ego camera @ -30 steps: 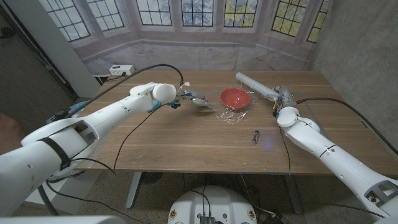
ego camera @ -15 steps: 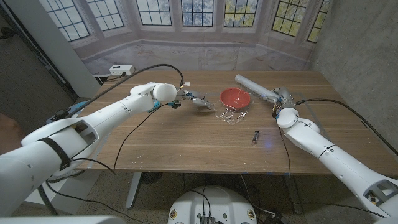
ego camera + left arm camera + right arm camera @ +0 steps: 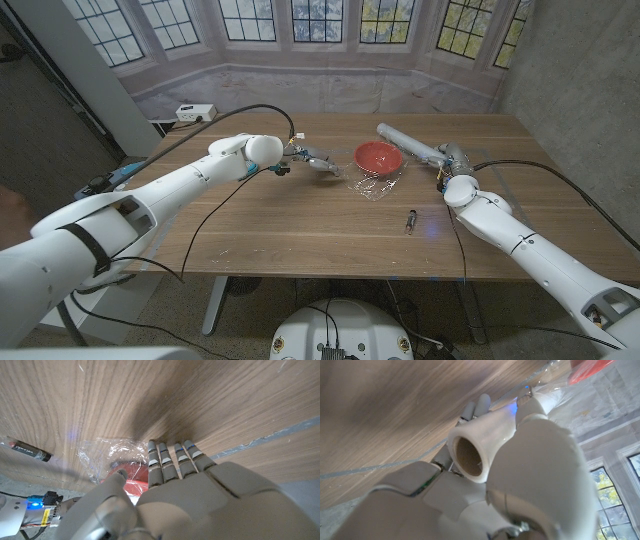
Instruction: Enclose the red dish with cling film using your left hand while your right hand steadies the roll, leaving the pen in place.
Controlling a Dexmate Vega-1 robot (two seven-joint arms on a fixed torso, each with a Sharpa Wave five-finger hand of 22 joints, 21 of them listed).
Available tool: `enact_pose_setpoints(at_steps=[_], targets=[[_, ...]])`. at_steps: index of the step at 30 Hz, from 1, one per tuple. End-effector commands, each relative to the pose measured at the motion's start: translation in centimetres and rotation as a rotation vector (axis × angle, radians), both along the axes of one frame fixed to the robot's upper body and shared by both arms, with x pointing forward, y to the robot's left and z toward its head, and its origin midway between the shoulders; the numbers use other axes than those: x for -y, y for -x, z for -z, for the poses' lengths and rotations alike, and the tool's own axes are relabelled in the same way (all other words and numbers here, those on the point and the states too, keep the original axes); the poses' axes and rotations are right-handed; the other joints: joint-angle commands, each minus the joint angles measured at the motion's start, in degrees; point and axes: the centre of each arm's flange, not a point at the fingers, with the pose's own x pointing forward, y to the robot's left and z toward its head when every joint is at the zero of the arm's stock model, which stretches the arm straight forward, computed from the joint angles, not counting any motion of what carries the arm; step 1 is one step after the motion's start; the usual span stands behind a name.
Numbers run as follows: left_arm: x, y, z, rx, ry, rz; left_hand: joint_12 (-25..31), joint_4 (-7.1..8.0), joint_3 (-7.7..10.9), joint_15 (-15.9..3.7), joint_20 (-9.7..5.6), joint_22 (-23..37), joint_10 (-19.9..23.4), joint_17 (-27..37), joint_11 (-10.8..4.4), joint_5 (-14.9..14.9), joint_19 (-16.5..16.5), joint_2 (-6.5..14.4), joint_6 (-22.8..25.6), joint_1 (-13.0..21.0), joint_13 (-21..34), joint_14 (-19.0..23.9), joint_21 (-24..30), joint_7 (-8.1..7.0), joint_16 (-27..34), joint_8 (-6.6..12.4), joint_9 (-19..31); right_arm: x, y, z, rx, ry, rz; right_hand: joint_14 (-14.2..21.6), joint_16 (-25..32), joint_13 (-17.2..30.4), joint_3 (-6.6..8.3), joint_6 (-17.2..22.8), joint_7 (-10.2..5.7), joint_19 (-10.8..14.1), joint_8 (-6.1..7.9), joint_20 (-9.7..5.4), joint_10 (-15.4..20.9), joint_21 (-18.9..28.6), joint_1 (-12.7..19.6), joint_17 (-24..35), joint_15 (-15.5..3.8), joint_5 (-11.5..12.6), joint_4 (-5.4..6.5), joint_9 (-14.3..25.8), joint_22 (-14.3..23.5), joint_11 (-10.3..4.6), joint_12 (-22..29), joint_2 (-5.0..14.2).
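The red dish (image 3: 378, 156) stands at the far middle of the table, with a crinkled sheet of cling film (image 3: 378, 184) lying over and in front of it. The white roll (image 3: 408, 141) lies slanted to the dish's right, and my right hand (image 3: 451, 160) grips its near end; the roll's tube mouth (image 3: 470, 457) shows inside that hand (image 3: 535, 460). My left hand (image 3: 316, 163) hovers just left of the dish, fingers (image 3: 170, 457) straight and pointing at the film (image 3: 107, 450) and dish (image 3: 135, 469), with nothing in its grasp. The dark pen (image 3: 411, 219) lies nearer the front, also visible as the pen (image 3: 27, 449).
A black cable (image 3: 215, 205) trails from my left arm across the table's left half. Another cable (image 3: 540, 162) runs behind my right arm. A white power strip (image 3: 195, 112) sits beyond the table's far left corner. The wooden table (image 3: 300, 235) shows bare wood in front.
My right hand and the roll have hardly moved. The left hand, dish, film and pen look unmoved.
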Motion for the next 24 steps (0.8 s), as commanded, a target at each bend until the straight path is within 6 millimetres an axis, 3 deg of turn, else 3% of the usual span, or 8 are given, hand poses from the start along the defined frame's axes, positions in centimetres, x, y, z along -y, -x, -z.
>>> enact_pose_setpoints(at_steps=[1, 24], targets=[[-0.4, 0.1, 0.0, -0.006, 0.001, -0.006, 0.2, -0.06, 0.44, 0.1, -0.27, 0.3, 0.1, 0.3, -0.05, 0.3, 0.4, 0.0, 0.3, -0.7, 0.2, 0.1, -0.1, 0.07, 0.3, 0.18, 0.2, -0.3, -0.3, 0.2, -0.003, 0.003, -0.002, 2.3, -0.2, 0.2, 0.23, 9.8, -9.58, -0.2, 0.26, -2.37, 8.2, 0.4, -0.2, 0.1, -7.07, 0.4, 0.19, 0.1, 0.1, -7.91, 0.1, 7.6], [-2.4, 1.3, 0.7, -0.008, 0.007, -0.049, 0.1, -0.21, 0.99, 0.3, -0.31, 0.3, -0.5, 0.2, 0.49, 0.3, 0.4, -0.1, 0.1, -1.5, 0.2, -0.3, -0.5, 0.0, 0.2, 0.1, 0.2, -2.3, -1.1, 0.3, 0.009, 0.014, -0.049, 2.3, -0.4, 0.3, 0.23, 9.8, -9.79, -0.4, 0.21, -2.27, 8.3, 0.6, -0.2, 0.3, -7.1, 0.4, 0.17, 0.1, 0.1, -7.94, 0.0, 7.62]])
